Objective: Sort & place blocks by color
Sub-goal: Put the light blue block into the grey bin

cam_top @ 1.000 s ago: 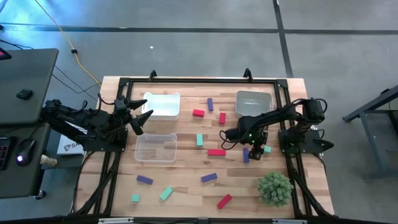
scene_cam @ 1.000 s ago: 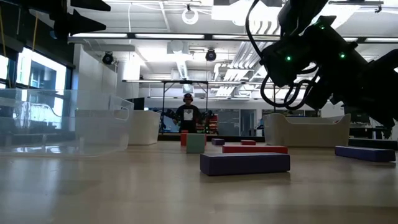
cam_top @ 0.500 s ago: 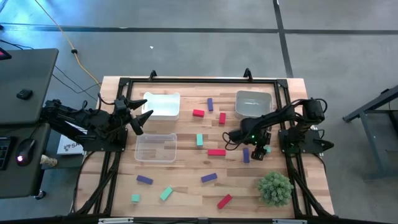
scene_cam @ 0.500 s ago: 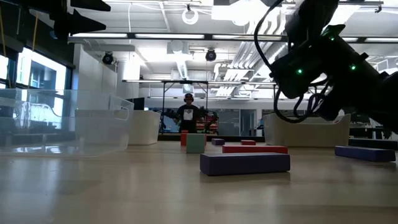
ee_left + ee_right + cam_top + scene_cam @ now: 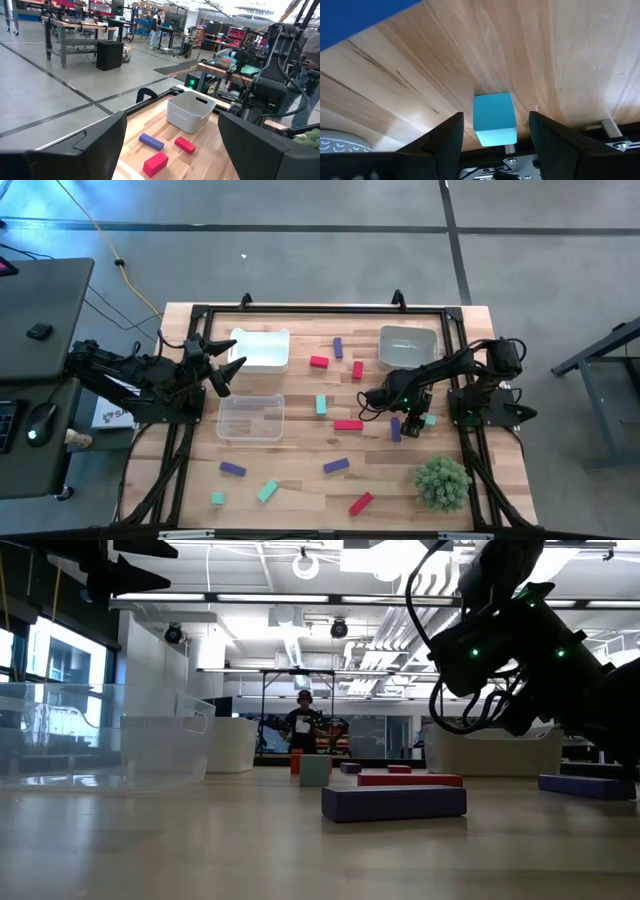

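High view: right gripper [image 5: 420, 424] is poised over a small teal cube [image 5: 429, 420] near the wooden surface's [image 5: 300, 485] right edge, a short purple bar [image 5: 396, 429] just beside; other blocks lie scattered. Left gripper [image 5: 232, 370] is parked by the white bin [image 5: 262, 348], fingers spread, empty.

Low view: the cube is hidden; only this view shows clearance.

Right wrist view: the cube sits between part-open, empty fingers [image 5: 440, 145]. Risk judged: an off-centre descent could push it off the edge.

3 bins [image 5: 262, 348] sit on the wooden table [image 5: 300, 480]: 2 in the upper middle, 1 clear [image 5: 251, 418] at centre left. A bushy green plant [image 5: 441, 482] occupies the lower right.
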{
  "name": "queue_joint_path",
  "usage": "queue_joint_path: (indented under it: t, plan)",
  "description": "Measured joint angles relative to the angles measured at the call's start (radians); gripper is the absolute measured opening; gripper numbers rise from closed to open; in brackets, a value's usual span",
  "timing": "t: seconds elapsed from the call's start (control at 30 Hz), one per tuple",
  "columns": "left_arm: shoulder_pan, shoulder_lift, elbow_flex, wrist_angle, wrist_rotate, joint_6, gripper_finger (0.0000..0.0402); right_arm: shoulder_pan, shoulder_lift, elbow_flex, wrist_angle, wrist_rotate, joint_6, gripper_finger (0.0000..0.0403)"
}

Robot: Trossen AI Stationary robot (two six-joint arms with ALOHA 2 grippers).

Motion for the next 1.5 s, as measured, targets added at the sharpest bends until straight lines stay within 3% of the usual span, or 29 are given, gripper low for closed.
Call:
queue_joint_path:
  t: [0.6, 0.7, 0.87, 1.0, 1.23, 1.5]
  plan:
    - [0.000, 0.000, 0.000, 0.000, 0.000, 0.000, 0.0305, 0.006, 0.123, 0.000, -0.027, 0.000, 0.026, 0.0212]
    - [0.000, 0.000, 0.000, 0.000, 0.000, 0.000, 0.0305, 0.006, 0.124, 0.000, -0.028, -0.003, 0.026, 0.0188]
    - [0.000, 0.000, 0.000, 0.000, 0.000, 0.000, 0.0305, 0.006, 0.124, 0.000, -0.037, -0.015, 0.026, 0.0114]
    - [0.000, 0.000, 0.000, 0.000, 0.000, 0.000, 0.0305, 0.006, 0.124, 0.001, -0.044, -0.024, 0.026, 0.0105]
    - [0.000, 0.000, 0.000, 0.000, 0.000, 0.000, 0.0305, 0.006, 0.079, 0.036, -0.117, -0.023, 0.058, 0.0105]
    - [0.000, 0.000, 0.000, 0.000, 0.000, 0.000, 0.0305, 0.003, -0.055, 0.133, -0.123, 0.009, 0.229, 0.0105]
